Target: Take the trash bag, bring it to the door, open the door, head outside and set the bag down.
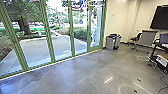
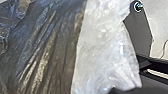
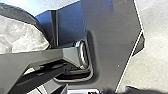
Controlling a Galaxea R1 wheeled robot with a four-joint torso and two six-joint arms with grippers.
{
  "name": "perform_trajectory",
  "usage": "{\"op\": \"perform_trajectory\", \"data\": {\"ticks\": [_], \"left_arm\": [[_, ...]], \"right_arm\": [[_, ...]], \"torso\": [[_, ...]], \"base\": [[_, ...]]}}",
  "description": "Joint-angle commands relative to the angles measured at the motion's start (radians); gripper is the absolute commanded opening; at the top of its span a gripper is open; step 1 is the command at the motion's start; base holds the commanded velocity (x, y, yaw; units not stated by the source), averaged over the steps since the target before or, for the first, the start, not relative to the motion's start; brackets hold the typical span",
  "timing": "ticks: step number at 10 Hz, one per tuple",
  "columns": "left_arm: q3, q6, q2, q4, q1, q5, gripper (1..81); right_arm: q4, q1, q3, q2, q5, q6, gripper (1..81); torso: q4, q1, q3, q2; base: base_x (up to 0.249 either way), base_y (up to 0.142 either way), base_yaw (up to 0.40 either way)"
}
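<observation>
Indoors, the trash bag [image 2: 45, 50] was close to the robot's left wrist, its dark, glossy folds right beside crinkled pale plastic [image 2: 105, 45]. Pale plastic was visible from the right wrist too. Whether the jaws on either arm were open, closed or gripping the bag, I could not tell. Ahead, past bare grey floor [image 1: 75, 72], stood a green-framed glass wall [image 1: 72, 37], with paving [image 1: 37, 47] and a tree [image 1: 23, 21] outside. A grey bin [image 1: 110, 43] stood near its right end, a chair [image 1: 148, 38] farther right.
</observation>
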Motion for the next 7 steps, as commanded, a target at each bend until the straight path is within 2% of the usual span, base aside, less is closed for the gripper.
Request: {"op": "perform_trajectory", "data": {"ticks": [1, 7], "left_arm": [[0.005, 0.005, 0.001, -0.008, -0.057, 0.062, 1.0], [0.004, 0.005, 0.001, -0.008, -0.057, 0.060, 1.0]], "right_arm": [[-0.008, 0.040, 0.004, -0.002, -0.055, -0.005, 81.1], [-0.008, 0.040, 0.004, -0.002, -0.053, -0.005, 81.1]], "torso": [[0.000, 0.000, 0.000, 0.000], [0.000, 0.000, 0.000, 0.000]], "base": [[0.144, -0.067, 0.000], [0.149, -0.068, 0.000]]}}
